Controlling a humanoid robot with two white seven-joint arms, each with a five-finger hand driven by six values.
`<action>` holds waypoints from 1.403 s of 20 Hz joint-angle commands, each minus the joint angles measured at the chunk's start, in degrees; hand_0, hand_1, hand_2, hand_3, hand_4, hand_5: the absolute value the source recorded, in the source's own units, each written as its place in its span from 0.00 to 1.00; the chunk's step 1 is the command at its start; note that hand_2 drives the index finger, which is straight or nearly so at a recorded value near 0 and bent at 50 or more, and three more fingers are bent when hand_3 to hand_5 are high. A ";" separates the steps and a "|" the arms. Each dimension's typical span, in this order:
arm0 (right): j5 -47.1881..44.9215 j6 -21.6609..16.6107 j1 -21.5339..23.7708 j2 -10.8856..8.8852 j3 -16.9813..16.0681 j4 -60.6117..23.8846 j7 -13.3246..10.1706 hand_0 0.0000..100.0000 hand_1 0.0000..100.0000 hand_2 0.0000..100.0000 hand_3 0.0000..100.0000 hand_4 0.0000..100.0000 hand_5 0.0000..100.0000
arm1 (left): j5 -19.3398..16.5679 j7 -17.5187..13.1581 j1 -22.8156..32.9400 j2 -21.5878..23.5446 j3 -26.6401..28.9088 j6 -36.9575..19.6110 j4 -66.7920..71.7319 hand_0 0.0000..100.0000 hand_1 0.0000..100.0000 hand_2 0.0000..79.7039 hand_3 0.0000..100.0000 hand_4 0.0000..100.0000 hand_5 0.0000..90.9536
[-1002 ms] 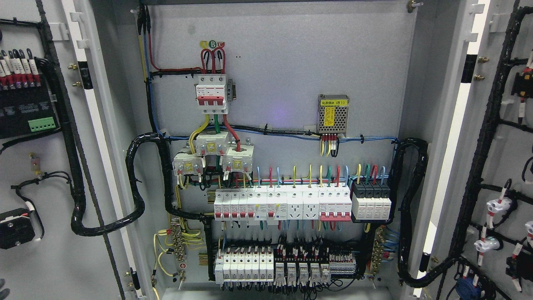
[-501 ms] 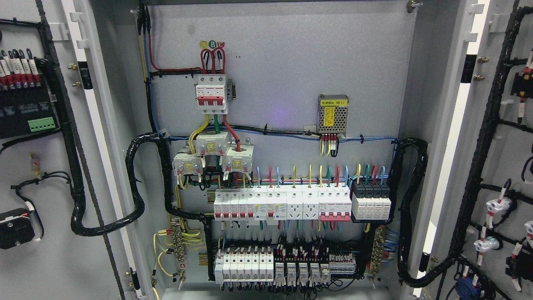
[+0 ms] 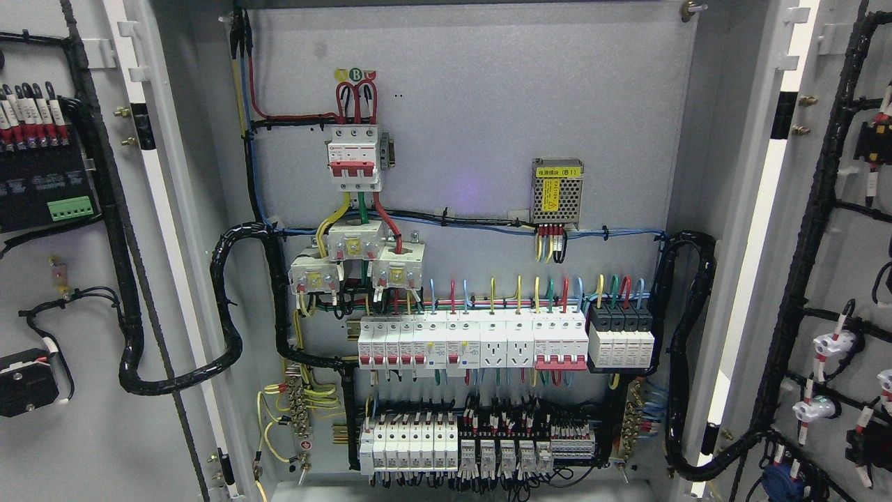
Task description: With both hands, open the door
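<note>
both doors swung wide: left door left of the back panel, right door right of it, inner faces wired. on the back panel, a red-toggled breaker upper left, a mesh power supply right of centre, breaker rows below. no hand visible, so finger state impossible to tell.

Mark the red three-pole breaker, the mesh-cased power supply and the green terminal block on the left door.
red three-pole breaker [image 3: 355,165], head view, red toggles.
mesh-cased power supply [image 3: 557,192], head view, yellow label.
green terminal block [image 3: 70,207], head view, its middle.
</note>
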 commanded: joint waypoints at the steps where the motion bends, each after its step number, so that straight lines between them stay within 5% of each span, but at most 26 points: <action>1: 0.42 -14.39 1.84 3.53 2.73 23.79 -1.96 0.00 0.00 0.00 0.00 0.00 0.00 | -3.79 -0.31 0.12 -6.70 -7.67 0.02 20.93 0.00 0.00 0.00 0.00 0.03 0.00; 9: 0.59 -12.99 -1.85 8.80 2.29 46.65 -4.15 0.00 0.00 0.00 0.00 0.00 0.00 | -7.92 -0.49 -3.48 -12.41 -8.02 0.63 44.75 0.00 0.00 0.00 0.00 0.03 0.00; 17: 0.77 0.01 -10.36 16.80 -1.31 66.60 -4.33 0.00 0.00 0.00 0.00 0.00 0.00 | -9.59 -0.49 -8.22 -18.39 -7.32 1.59 61.89 0.00 0.00 0.00 0.00 0.03 0.00; 21: 0.77 7.74 -15.29 18.74 -1.31 73.91 -4.42 0.00 0.00 0.00 0.00 0.00 0.00 | -10.38 -0.49 -10.51 -21.38 -6.36 5.89 70.25 0.00 0.00 0.00 0.00 0.03 0.00; 25: 1.03 16.52 -18.63 20.32 -1.05 76.55 -8.63 0.00 0.00 0.00 0.00 0.00 0.00 | -11.43 -0.49 -12.18 -24.37 -3.90 14.93 72.81 0.00 0.00 0.00 0.00 0.03 0.00; 28: 4.97 21.72 -21.00 20.67 -1.22 76.73 -14.94 0.00 0.00 0.00 0.00 0.00 0.00 | -12.22 -0.40 -13.93 -26.21 -1.26 23.81 74.39 0.00 0.00 0.00 0.00 0.03 0.00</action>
